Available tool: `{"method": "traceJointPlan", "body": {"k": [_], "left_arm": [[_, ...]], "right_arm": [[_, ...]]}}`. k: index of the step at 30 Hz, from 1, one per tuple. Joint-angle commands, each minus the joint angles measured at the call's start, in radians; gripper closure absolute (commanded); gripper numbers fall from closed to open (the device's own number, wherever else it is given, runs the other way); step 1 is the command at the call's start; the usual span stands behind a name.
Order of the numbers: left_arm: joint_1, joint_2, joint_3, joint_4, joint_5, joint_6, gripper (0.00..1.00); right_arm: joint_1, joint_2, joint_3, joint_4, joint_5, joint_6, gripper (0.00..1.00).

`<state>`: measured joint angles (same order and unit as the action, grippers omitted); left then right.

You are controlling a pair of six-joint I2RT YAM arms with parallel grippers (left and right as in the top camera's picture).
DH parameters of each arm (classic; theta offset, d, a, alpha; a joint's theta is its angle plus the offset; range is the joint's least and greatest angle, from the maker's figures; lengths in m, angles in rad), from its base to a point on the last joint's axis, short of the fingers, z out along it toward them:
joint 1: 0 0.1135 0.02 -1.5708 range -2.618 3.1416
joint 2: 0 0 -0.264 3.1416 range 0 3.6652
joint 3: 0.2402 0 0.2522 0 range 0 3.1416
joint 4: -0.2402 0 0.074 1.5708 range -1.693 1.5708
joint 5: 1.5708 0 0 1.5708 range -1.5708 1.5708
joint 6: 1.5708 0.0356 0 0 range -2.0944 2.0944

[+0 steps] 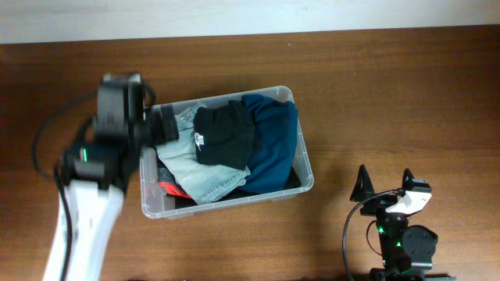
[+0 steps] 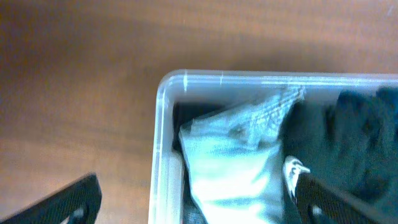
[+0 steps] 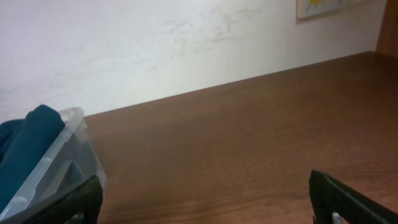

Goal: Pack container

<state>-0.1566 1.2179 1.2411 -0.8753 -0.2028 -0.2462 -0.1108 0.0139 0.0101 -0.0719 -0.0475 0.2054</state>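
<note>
Container (image 1: 307,165) sits mid-table, heaped with clothes. Left gripper (image 1: 166,125) hangs over its left rim, jaws spread, empty. Right gripper (image 1: 384,187) near right, spread too. Suggest: tuck pale denim (image 1: 199,176) down inside the wall, avoiding the rim

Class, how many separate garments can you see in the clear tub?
4 in the container, seen from overhead: black garment middle, teal garment right, pale denim left, red piece at the lower-left corner. More may be hidden beneath.

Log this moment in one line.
left claw: open, over rim of clear plastic rectangular tub | right claw: open, away from tub | contents: black, teal, denim clothes
</note>
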Motion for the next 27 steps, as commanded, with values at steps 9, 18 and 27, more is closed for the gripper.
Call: {"method": "traceJointPlan", "body": {"k": [9,18,27], "left_arm": [[0.003,-0.512,-0.595,0.312,-0.045,0.013,0.01],[0.003,-0.682,-0.861,0.574,-0.031,0.013,0.01],[0.003,-0.896,-1.071,0.744,-0.022,0.013,0.01]], "right_arm": [[-0.008,-0.011,-0.005,-0.003,-0.009,-0.007,0.02],[-0.008,-0.011,-0.005,-0.003,-0.009,-0.007,0.02],[-0.008,-0.011,-0.005,-0.003,-0.009,-0.007,0.02]]}}
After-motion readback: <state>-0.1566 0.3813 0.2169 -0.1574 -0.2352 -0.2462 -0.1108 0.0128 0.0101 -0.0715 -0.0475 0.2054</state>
